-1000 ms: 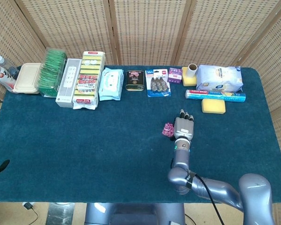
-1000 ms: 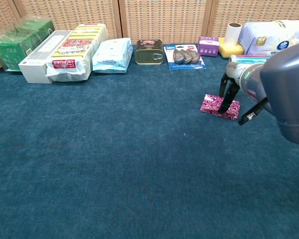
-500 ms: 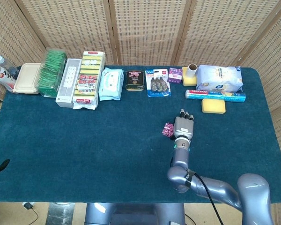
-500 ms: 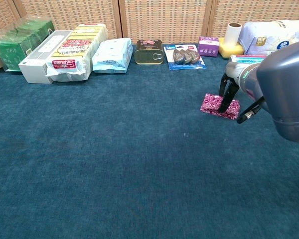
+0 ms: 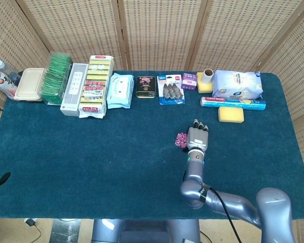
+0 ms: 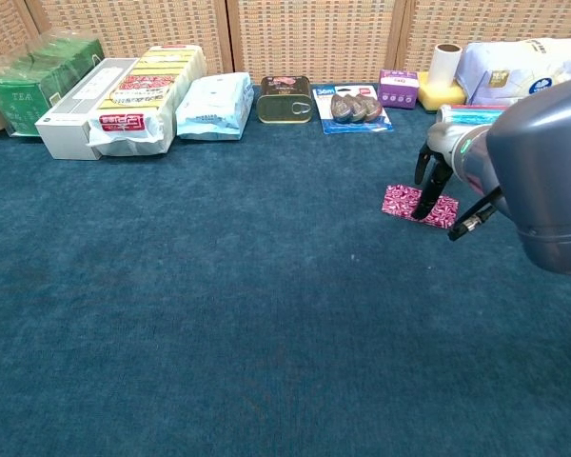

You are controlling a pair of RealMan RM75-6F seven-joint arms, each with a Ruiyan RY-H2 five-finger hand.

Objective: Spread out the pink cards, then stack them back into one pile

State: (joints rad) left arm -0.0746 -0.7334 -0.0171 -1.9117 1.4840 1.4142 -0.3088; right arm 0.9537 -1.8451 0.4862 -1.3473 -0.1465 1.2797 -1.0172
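since a second ago we see the right hand (image 5: pixel 197 137) and the pink cards (image 6: pixel 419 206) under it staying about where they were; in the chest view the pile sits in about the same place on the blue cloth (image 5: pixel 91 152) as it did. our dark fingers (image 6: pixel 428 188) come down onto the cards' right part, touching the top of the pile, the rest of the hand blocked by the grey forearm that fills the right edge of that view. from the head view only a small corner of the pink cards shows at the hand's left side, the rest hidden beneath the palm. we cannot tell whether the fingers merely press on the pile or pinch it. the cards lie as one pile, near the foil roll (image 5: pixel 233 103) and yellow sponge (image 5: pixel 230 114). our left hand shows in neither view.
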